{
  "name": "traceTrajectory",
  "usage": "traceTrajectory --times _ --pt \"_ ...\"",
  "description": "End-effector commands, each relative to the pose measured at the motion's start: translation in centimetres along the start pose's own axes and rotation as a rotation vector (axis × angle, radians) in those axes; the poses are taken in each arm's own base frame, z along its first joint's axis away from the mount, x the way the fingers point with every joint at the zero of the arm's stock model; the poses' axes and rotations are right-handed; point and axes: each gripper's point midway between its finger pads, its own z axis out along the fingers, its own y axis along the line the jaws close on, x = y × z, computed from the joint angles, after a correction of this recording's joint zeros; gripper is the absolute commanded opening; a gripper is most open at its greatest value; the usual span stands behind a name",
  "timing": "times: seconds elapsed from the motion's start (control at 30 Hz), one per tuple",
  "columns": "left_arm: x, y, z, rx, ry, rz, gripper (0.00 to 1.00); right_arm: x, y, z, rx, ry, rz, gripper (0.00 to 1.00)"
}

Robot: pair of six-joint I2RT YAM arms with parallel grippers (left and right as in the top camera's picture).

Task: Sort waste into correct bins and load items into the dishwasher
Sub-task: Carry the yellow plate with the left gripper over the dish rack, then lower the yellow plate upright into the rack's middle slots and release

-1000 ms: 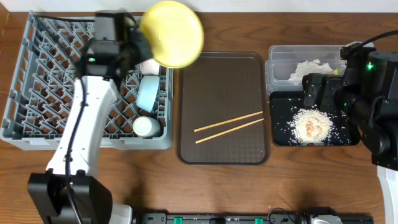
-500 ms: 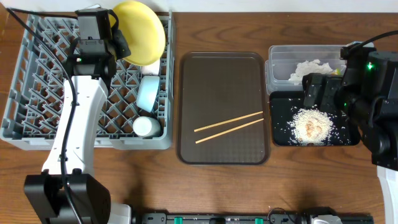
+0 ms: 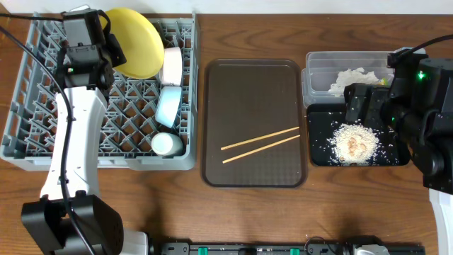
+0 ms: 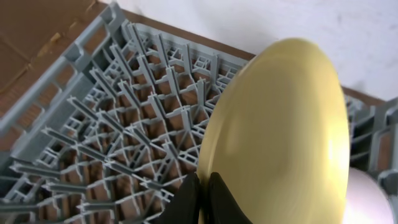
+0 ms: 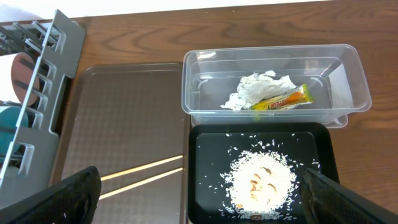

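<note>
Holding the yellow plate (image 3: pixel 138 49) on edge over the far side of the grey dish rack (image 3: pixel 99 160).

Pinched at its lower rim between the tightly closed fingers (image 4: pixel 188 194) of the left gripper (image 4: pixel 204 190), rising up and to the right of the fingertips, tilted over the pegs, just beside the white bowl (image 3: pixel 172 65). Hovering with the right gripper (image 5: pixel 199 202) spread wide and holding nothing, above the black tray (image 5: pixel 208 149) of rice crumbs (image 5: pixel 261 180). Leaving both chopsticks (image 3: pixel 260 144) flat on the brown serving tray (image 3: pixel 255 92), tissue (image 5: pixel 261 90) and wrapper (image 5: pixel 283 99) inside the clear tub (image 5: pixel 348 93).
</note>
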Motion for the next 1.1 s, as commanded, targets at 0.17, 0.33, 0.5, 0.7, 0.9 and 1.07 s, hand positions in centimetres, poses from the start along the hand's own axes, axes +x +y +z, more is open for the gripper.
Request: traceTrajectory --times 0.17,0.33,0.5,0.7,0.9,1.07 --pt "-0.9 2.2 -0.8 -0.122 -0.035 0.158 0.08 -0.1 -0.4 -0.1 0.013 -0.004 0.010 0.99" --pt "-0.6 2.2 -0.2 -0.127 -0.020 0.181 0.07 -0.1 -0.4 -0.1 0.013 -0.004 0.010 0.99" --pt "0.3 2.2 1.0 -0.134 0.012 0.220 0.07 -0.1 -0.4 -0.1 0.013 -0.004 0.010 0.99" --pt "1.0 2.4 1.9 -0.159 0.038 0.242 0.07 -0.1 -0.4 -0.1 0.013 -0.004 0.010 0.99" --pt "0.9 2.8 2.3 -0.187 0.033 0.249 0.07 -0.1 -0.4 -0.1 0.013 -0.003 0.010 0.99" --pt "0.6 2.6 2.3 -0.183 0.018 0.245 0.08 -0.1 -0.4 -0.1 0.013 -0.004 0.010 0.99"
